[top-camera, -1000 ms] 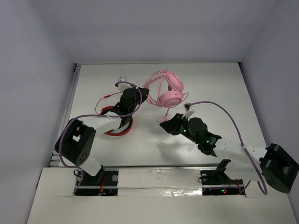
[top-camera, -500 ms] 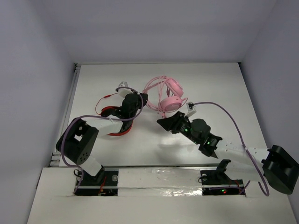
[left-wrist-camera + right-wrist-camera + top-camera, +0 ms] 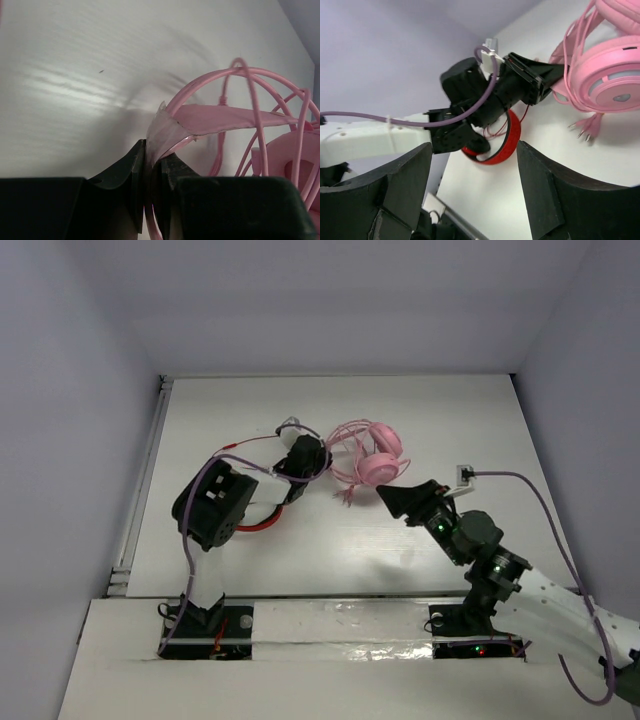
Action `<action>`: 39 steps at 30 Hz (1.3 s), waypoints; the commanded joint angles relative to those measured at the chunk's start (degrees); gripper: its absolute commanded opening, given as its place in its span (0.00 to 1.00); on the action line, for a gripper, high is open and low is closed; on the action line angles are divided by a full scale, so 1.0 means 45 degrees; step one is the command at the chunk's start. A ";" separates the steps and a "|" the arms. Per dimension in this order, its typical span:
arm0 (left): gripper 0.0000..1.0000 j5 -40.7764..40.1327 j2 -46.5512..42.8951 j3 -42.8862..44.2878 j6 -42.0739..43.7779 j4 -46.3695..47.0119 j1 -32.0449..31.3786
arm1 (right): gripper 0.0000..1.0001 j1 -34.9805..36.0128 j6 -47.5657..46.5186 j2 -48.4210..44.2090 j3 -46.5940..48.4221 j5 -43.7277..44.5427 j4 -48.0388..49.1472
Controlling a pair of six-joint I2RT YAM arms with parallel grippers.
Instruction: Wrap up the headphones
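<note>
Headphones at mid-table, immediately right of left claw. In left wrist view, left claw pressed together on the end of the pink headband, pinching it.

Right claw just on the near side of the ear cups; contact not discernible. In right wrist view, spread wide, fingers with nothing between them, headphones beyond and up to the right.

Long axis roughly left–right across table: headband loops toward left claw, ear cups stacked at the right end, cable looped over the band, loose ends trailing toward the near edge.

Versus half a second back: headphones nudged right, left claw gone with them; right claw drawn back rightward. Red headphones now mostly hidden under left arm from above.
</note>
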 commanded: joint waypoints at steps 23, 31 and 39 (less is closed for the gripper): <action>0.00 -0.1264 0.2012 0.5915 0.3592 -0.4022 -0.0508 | 0.72 0.0101 -0.2875 -0.2217 0.2255 0.3458 -0.4731; 0.35 -0.0078 0.2460 0.6675 0.4902 -0.5603 -0.0392 | 0.65 0.0101 -0.2797 -0.2021 0.2215 0.3028 -0.4418; 0.85 0.1079 0.0257 0.5391 0.5782 -0.7189 -0.0390 | 0.12 0.0101 -0.3167 -0.0909 0.3132 0.2852 -0.4691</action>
